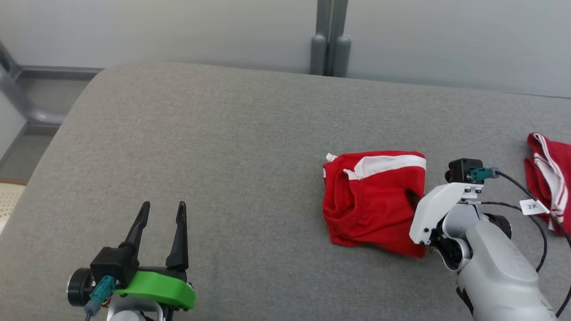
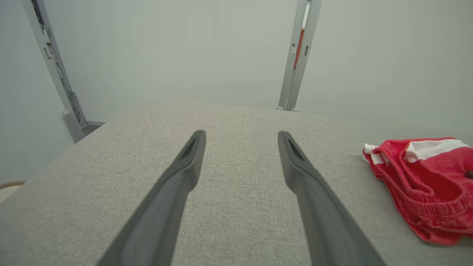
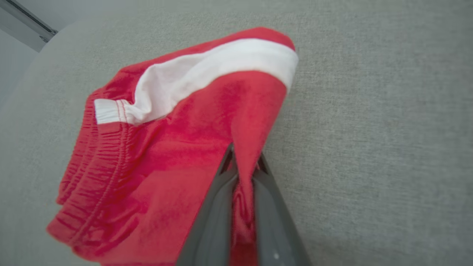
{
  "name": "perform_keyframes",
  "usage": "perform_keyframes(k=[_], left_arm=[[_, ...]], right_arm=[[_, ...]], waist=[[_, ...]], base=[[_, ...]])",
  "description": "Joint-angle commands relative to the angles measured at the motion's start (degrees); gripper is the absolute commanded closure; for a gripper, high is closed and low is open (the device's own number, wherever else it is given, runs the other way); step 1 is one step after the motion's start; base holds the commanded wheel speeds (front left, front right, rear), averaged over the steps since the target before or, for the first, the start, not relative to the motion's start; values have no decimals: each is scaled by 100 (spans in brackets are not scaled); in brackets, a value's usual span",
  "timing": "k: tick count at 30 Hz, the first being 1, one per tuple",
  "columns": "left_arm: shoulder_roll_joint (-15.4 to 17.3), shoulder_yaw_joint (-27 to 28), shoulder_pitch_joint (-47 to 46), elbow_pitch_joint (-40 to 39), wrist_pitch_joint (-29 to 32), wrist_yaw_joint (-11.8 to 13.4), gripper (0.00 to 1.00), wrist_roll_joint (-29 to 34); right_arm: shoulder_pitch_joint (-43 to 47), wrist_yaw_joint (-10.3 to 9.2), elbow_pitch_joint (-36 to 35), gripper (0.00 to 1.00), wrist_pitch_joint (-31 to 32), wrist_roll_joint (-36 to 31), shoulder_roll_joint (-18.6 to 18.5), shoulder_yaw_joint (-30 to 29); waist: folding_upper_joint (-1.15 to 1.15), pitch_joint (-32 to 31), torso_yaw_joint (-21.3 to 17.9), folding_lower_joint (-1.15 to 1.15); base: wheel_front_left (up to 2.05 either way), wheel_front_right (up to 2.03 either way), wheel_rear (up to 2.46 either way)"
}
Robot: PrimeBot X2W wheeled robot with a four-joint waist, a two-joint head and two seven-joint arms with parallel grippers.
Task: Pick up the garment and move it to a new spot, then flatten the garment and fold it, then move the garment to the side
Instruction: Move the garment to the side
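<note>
Left gripper (image 1: 163, 206): fingers spread wide with nothing between them; bare grey cushion (image 1: 223, 147) under and ahead of the tips.
Right gripper (image 3: 245, 159): fingers drawn narrow, clamped on a pinched ridge of red cloth that runs down between them.
Garment (image 1: 370, 200): red shorts with a gathered waistband, bunched in a loose fold on the cushion. The right fingers enter at its right edge, and the bulk spreads to the left of and beyond their tips. It lies well off to the right of the left fingers.
White band (image 3: 221, 66): beyond the right fingertips, along the far edge of the garment.
White tag (image 1: 533, 207): on a cable just right of the right gripper.
Second red garment (image 1: 546, 178): further right of the right fingers, apart from the first, white-striped, cut off by the edge of the head view.
Grey posts (image 1: 330, 40): upright against the pale wall, past the cushion's far edge, ahead of both sets of fingers.
</note>
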Motion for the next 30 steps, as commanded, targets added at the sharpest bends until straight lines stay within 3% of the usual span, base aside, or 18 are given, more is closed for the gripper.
perform_keyframes(k=[1,15,23,30], left_arm=[[1,1,-80,-46,-14,-22,0,44],[-86,-539,-409,-92,-14,-96,0,12],[-45,-718,-660,-93,-14,-116,0,44],[48,-851,-829,-52,-14,-132,0,72]], right_arm=[[-76,-5,-102,100,5,14,-53,54],[-64,-5,-963,100,230,192,-318,455],[-182,-4,-1284,100,239,292,-359,524],[-534,-4,-1631,100,253,284,-603,840]], waist=[[0,-78,-506,0],[0,177,-2307,0],[0,497,-2775,0],[0,838,-2825,0]], base=[[0,0,0],[0,0,0],[0,0,0],[0,0,0]])
